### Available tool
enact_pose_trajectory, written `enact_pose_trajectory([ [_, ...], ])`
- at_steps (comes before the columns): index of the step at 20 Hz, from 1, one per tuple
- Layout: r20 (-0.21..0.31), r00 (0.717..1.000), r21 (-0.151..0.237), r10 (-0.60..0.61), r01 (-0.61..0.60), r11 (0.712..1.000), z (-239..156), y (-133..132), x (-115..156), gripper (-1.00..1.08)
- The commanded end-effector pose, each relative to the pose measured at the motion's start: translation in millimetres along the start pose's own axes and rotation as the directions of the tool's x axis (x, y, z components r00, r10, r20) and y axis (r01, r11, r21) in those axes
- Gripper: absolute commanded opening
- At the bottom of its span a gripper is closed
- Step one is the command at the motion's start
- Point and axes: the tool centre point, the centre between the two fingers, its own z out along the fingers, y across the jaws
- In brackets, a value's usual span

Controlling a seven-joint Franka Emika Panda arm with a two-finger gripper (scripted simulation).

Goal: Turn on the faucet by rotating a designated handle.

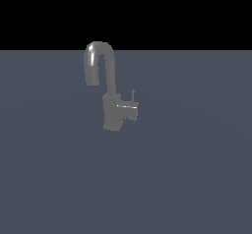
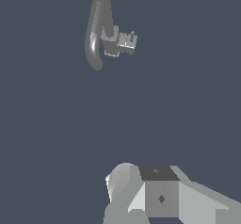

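Observation:
The dull-grey faucet (image 1: 112,112) stands on the flat grey-blue surface, its hook-shaped spout (image 1: 101,56) curving toward the exterior view's left. The handle (image 1: 129,106) is a short horizontal stub on the body's side toward the exterior view's right, with a thin upright rod (image 1: 133,95) at its end. The arm does not show in the exterior view. In the wrist view the faucet (image 2: 96,30) is seen from above, far off, with the handle (image 2: 126,40) beside it. Only part of my gripper (image 2: 141,190) shows at the picture's edge, well apart from the faucet. Its jaws are unclear.
The grey-blue surface (image 1: 187,169) stretches flat around the faucet on all sides. A black background lies beyond its far edge (image 1: 197,49). No other objects show.

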Motion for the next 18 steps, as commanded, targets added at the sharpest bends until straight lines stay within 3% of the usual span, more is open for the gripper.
enact_pose_trajectory([
  [1, 0.0, 1.0, 0.0, 0.0, 0.0, 1.0, 0, 0, 0, -1.0],
  [9, 0.02, 0.999, 0.024, 0.025, -0.026, 0.999, 2, -1, 9, -1.0],
  [18, 0.099, 0.989, 0.107, 0.112, -0.122, 0.987, 11, -3, 41, -1.0],
])
